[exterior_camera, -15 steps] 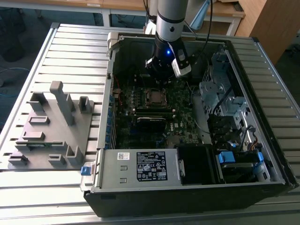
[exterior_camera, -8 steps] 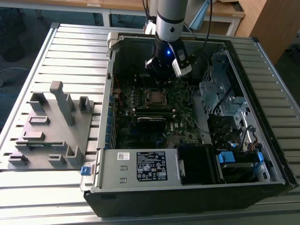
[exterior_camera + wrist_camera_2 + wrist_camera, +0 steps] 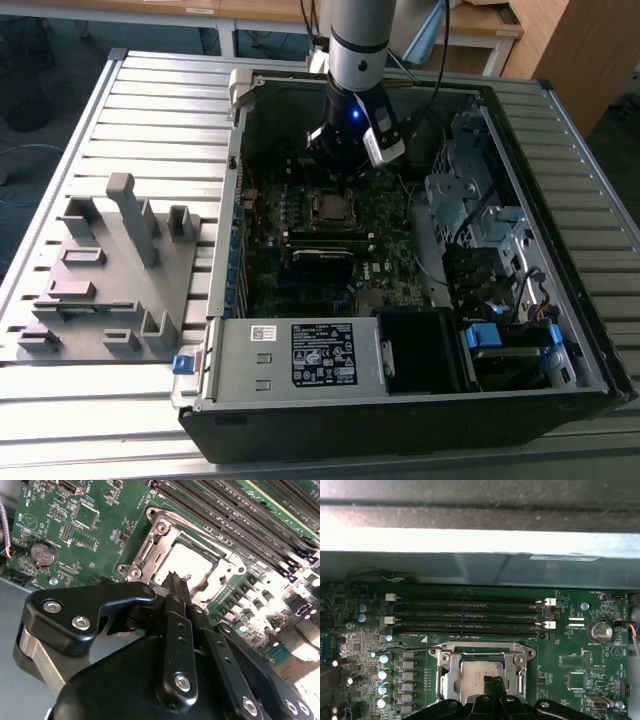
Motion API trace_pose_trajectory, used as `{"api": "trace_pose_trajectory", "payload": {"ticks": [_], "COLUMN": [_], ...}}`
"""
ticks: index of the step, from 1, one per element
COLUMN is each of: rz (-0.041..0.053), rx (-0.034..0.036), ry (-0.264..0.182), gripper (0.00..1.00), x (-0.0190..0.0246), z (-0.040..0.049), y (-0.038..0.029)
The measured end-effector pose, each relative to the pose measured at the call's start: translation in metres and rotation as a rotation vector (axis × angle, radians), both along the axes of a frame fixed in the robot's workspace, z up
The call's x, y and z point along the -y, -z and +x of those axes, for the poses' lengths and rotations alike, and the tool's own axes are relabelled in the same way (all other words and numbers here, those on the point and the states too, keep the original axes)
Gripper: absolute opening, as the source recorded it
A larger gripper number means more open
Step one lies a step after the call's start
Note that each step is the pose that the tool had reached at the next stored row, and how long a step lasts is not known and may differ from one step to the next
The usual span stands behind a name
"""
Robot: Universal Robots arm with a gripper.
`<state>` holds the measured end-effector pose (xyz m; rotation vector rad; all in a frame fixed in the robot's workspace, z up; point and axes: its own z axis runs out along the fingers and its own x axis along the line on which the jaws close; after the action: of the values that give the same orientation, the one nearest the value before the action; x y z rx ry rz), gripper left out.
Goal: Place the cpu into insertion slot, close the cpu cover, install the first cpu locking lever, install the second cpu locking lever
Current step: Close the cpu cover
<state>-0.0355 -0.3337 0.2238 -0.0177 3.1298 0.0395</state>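
The black gripper (image 3: pixel 173 577), fingertips together, hovers over the dull silver square cpu (image 3: pixel 470 672) under its silvery frame cover (image 3: pixel 445 672); lever-locking seems in hand, needing precise hooking.

the cpu (image 3: pixel 472 674) is topped with dull silver-grey metal. around the cpu, the cpu cover (image 3: pixel 146 549) is seen as bare, shiny stamped metal. the circuit board (image 3: pixel 570 655) under the cpu is coated in glossy green lacquer. the gripper (image 3: pixel 176 577) over the cpu is finished in smooth, semi-matt black, set with bright steel screws (image 3: pixel 182 681). near the cpu, a coin cell (image 3: pixel 44 554) is shown in polished metal.
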Motion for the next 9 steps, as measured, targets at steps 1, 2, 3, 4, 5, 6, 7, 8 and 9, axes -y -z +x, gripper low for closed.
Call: {"api": "trace_pose_trajectory", "payload": {"ticks": [1,2,3,4,5,6,7,8,9], "rz": [-0.0001,-0.0002,-0.0004,-0.0006,-0.0004,-0.0005,-0.0004,-0.0004,-0.0004], "rx": [0.0002,0.0003,0.0004,0.0003,0.0004,0.0004,0.0004,0.0004,0.0005], "ry": [0.0,0.0,0.0,0.0,0.0,0.0,0.0,0.0,0.0], "gripper": [0.1,0.1,0.1,0.1,0.1,0.1,0.1,0.1,0.1], "x": [0.0,0.0,0.0,0.0001,0.0,0.0,0.0,0.0,0.0], "z": [-0.0006,-0.001,-0.0011,-0.0012,-0.0015,-0.0017,-0.0018,-0.0018,-0.0022], "y": [0.0006,0.0012,0.0017,0.0017,0.002,0.0022,0.0022,0.0022,0.0023]}}
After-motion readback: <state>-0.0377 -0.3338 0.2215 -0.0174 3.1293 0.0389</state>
